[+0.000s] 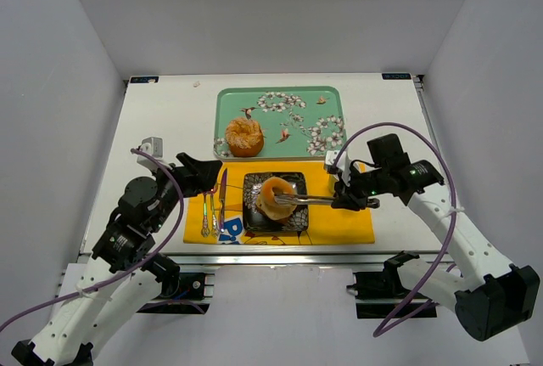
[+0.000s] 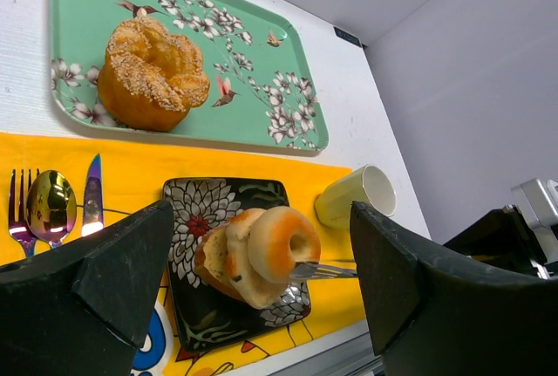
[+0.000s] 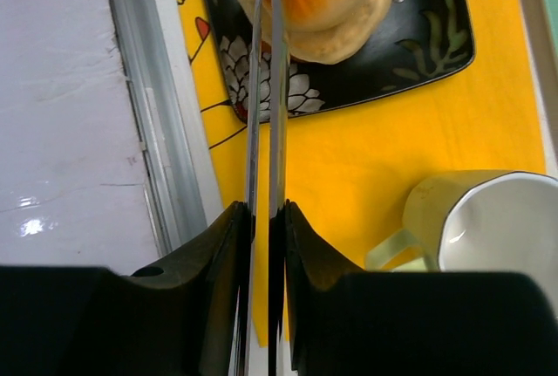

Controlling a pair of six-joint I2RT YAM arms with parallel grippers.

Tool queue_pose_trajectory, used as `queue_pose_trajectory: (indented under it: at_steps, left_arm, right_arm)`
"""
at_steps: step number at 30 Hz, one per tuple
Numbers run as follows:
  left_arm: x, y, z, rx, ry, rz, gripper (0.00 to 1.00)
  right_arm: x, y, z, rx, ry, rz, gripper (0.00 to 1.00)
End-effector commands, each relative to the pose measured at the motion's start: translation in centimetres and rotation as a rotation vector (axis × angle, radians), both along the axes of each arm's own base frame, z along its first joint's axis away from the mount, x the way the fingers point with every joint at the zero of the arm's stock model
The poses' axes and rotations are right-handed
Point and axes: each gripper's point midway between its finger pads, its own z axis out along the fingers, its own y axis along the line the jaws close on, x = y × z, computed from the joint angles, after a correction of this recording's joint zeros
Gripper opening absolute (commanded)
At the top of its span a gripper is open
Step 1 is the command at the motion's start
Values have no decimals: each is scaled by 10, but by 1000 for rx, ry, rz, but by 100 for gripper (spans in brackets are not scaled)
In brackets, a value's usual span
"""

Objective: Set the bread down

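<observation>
Pale grey walls close in on three sides of a white desk (image 1: 170,120), seen from above. At the far middle lies a green tray (image 1: 237,103) printed with white blossoms and small birds. A sugar-crusted bun (image 1: 244,137) sits in its near left corner.

Just in front of the tray lies a yellow placemat (image 1: 339,223). A square black plate (image 1: 253,184) with a flower pattern sits on the middle of the mat. Left of the plate, on the mat, lie a fork (image 2: 19,201), a spoon (image 2: 50,206) and a knife (image 2: 92,197), side by side with their heads pointing away from the arms.

The bread (image 2: 283,243), a golden ring-shaped roll, is over a paler roll (image 2: 222,258) on the plate. Thin metal tongs (image 1: 312,200) reach in from the right, and their tips meet the ring's near side. The ring's underside is hidden, so it may be resting on the paler roll or held just above it.

The right hand (image 1: 349,201) sits over the mat to the right of the plate, its fingers pinched tight on the two blades of the tongs. A pale yellow cup (image 3: 488,219) stands on the mat just beside this hand.

The left hand (image 1: 206,177) hovers above the cutlery at the mat's left end. Its fingers are spread wide and hold nothing.
</observation>
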Motion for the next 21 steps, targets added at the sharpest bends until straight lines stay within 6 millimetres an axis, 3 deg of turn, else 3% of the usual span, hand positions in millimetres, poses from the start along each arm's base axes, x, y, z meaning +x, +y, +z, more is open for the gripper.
queue_pose_trajectory:
  at_steps: [1,3,8,13,21]
  left_arm:
    - [-1,1,-3,1,8,4,91]
    - [-1,1,-3,2,6,4,91]
    - [-1,1,-3,2,6,4,91]
    - [-1,1,-4,1,8,4,91]
    - [-2,2,-3,4,8,6,91]
  right_arm:
    - [13,7,4,26,-61,-2,28]
    - [12,7,2,20,-54,-1,39]
    - [7,5,1,15,-58,11,51]
    - [1,3,2,17,-72,27,53]
    - [-3,7,31,89,-155,48,48]
